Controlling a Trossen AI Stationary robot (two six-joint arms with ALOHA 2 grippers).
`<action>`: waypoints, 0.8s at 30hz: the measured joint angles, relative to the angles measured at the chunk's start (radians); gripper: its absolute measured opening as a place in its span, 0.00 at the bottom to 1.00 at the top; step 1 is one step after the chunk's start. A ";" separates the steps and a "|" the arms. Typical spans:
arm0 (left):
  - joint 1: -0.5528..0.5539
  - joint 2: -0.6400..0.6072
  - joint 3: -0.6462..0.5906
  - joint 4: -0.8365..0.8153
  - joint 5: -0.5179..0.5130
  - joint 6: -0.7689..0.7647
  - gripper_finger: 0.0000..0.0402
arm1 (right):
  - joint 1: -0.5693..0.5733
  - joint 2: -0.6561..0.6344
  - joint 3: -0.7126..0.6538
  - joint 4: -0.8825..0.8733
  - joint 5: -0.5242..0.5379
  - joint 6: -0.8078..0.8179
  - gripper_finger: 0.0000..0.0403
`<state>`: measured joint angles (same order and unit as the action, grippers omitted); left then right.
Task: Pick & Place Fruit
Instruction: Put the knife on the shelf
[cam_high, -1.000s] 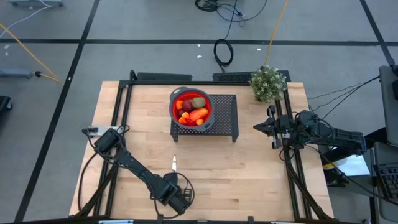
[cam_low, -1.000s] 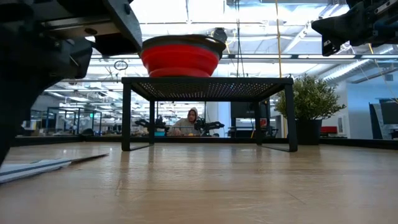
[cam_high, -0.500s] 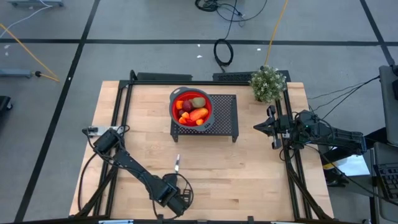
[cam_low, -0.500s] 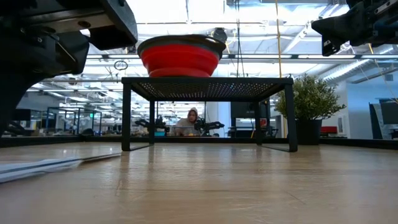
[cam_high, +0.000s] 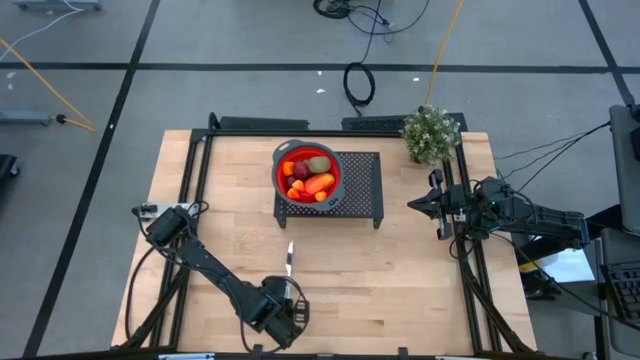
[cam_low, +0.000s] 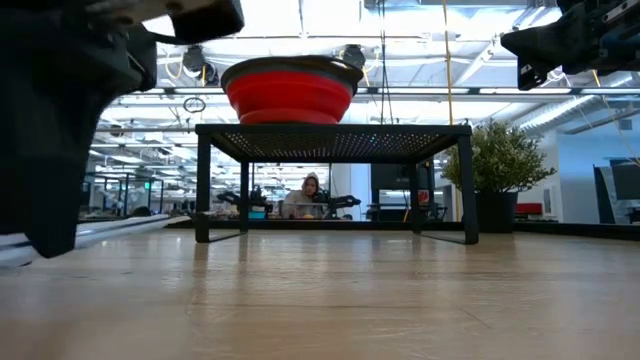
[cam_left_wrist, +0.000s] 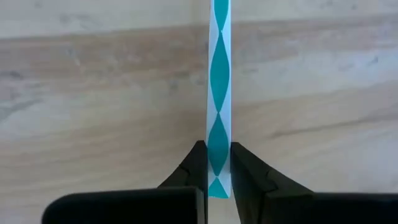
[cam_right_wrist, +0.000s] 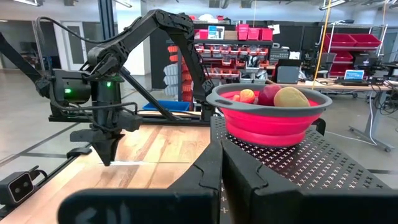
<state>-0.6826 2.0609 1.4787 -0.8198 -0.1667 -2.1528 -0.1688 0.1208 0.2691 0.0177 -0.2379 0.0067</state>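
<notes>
- The left arm reaches from its base at the table's left edge toward the near edge, elbow bent and wrist pointed down.
- The left gripper hangs low over the tabletop near the front, its fingers pinched tight on a thin handle that lies about level between them, pointing toward the far side.
- The right arm stays folded at the table's right edge, held above the surface.
- The right gripper points inward across the table, its fingers pressed together and holding nothing.
</notes>
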 joint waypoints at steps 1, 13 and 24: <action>-0.001 -0.001 0.000 0.001 -0.002 0.000 0.09 | 0.000 0.000 0.000 0.000 0.000 0.000 0.00; -0.002 -0.003 0.002 0.048 -0.057 0.075 0.09 | 0.000 0.000 0.000 0.000 0.000 0.000 0.00; -0.002 -0.006 0.003 0.409 -0.299 0.450 0.08 | 0.000 0.000 0.000 0.000 0.000 0.000 0.00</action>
<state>-0.6842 2.0554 1.4815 -0.4105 -0.4653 -1.7027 -0.1688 0.1208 0.2691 0.0181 -0.2379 0.0067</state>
